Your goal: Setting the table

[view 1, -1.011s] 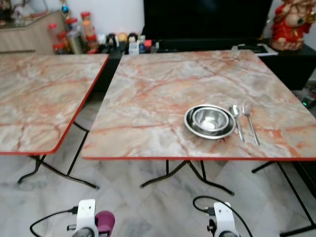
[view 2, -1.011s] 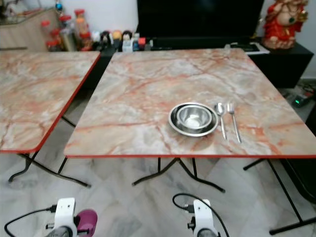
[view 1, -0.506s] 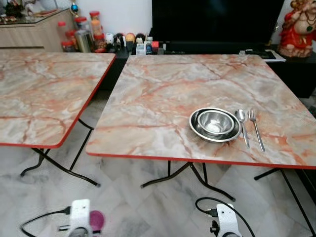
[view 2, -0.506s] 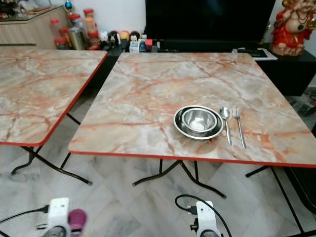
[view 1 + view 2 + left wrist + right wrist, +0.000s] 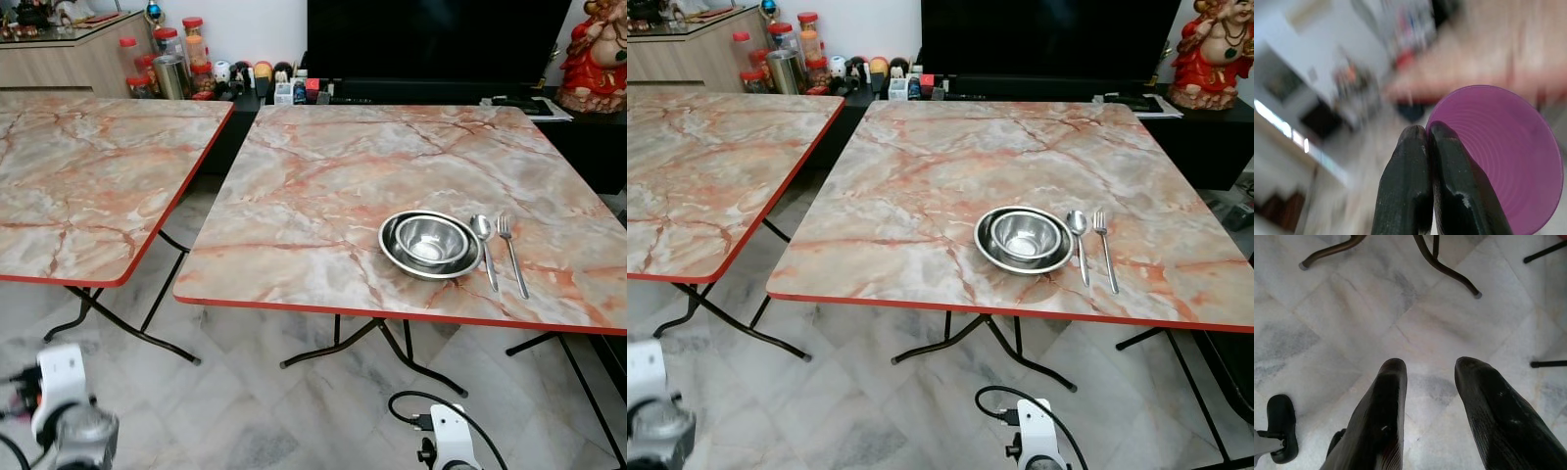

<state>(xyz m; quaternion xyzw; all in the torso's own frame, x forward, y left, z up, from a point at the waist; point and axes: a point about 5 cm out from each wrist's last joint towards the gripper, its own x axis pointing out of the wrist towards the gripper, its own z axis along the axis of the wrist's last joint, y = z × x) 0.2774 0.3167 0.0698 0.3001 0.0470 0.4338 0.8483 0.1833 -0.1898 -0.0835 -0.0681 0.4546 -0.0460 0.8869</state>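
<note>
The table (image 5: 323, 186) being set — a folding one with a marble-patterned top and a red edge — stands ahead of the robot on a pale tiled floor (image 5: 274, 411), carrying a steel plate (image 5: 431, 245) with a smaller steel bowl (image 5: 429, 239) nested in it near the front right part of the top. Just beside the plate on its right lie a spoon (image 5: 484, 245) and a fork (image 5: 509, 251), side by side and close together, handles pointing toward the front edge. A second table (image 5: 88, 176) of the same pattern stands to the left, a narrow gap between the two. Behind them a dark television (image 5: 431, 39) sits on a low black cabinet, with jars and bottles (image 5: 176, 64) clustered at the back left and a red figurine (image 5: 605, 54) at the back right. The left gripper (image 5: 1426, 142), low at the robot's left side, has its two black fingers pressed together on the rim of a purple cup (image 5: 1498, 156) — the surroundings in that wrist view are blurred. The right gripper (image 5: 1427, 377) hangs idle over the floor near the table's dark legs (image 5: 1444, 264), its fingers spread apart and holding nothing.
</note>
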